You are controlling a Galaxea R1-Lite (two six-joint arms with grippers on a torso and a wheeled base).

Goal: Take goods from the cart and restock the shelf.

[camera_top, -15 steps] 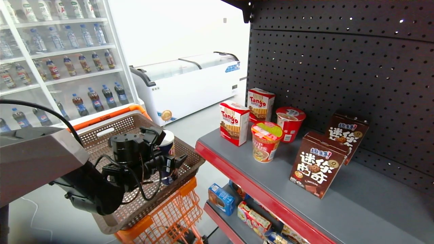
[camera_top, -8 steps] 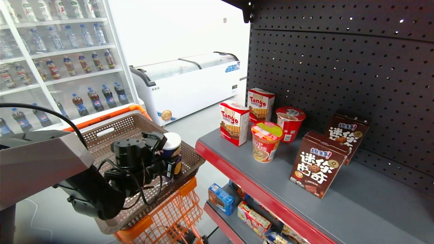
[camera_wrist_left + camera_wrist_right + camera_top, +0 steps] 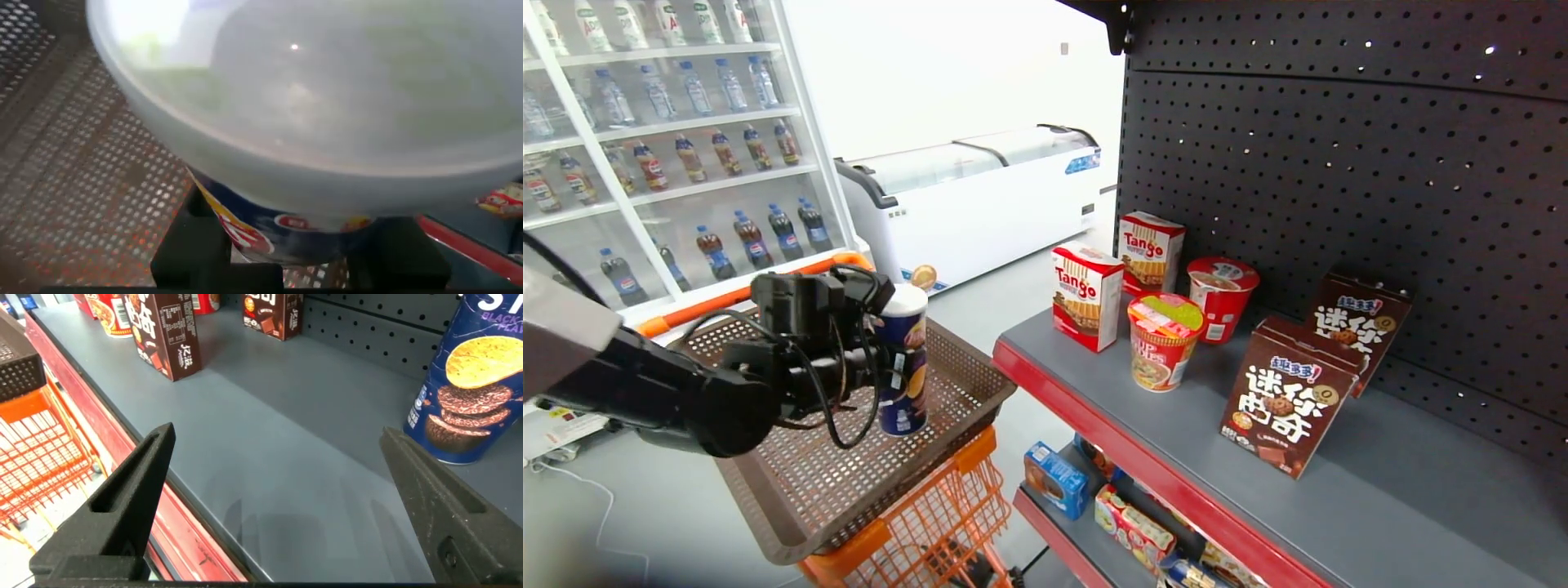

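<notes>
One blue chip canister [image 3: 907, 327] with a white lid is upright in the left gripper [image 3: 890, 371], whose fingers are clamped on its sides partway down. It is over the brown mesh basket [image 3: 964, 367] that sits on top of the orange cart [image 3: 931, 523]. To the right, on the grey shelf [image 3: 1339, 506], stand two wafer boxes [image 3: 1086, 296], then a yellow-lidded noodle cup [image 3: 1164, 340] with a red noodle cup [image 3: 1223, 298] behind it, then two brown biscuit boxes [image 3: 1290, 396]. Farther along, the right gripper [image 3: 278, 437] hangs over bare shelf with its fingers spread wide and nothing between them. Near it, a second chip can [image 3: 474, 384] stands by the pegboard.
</notes>
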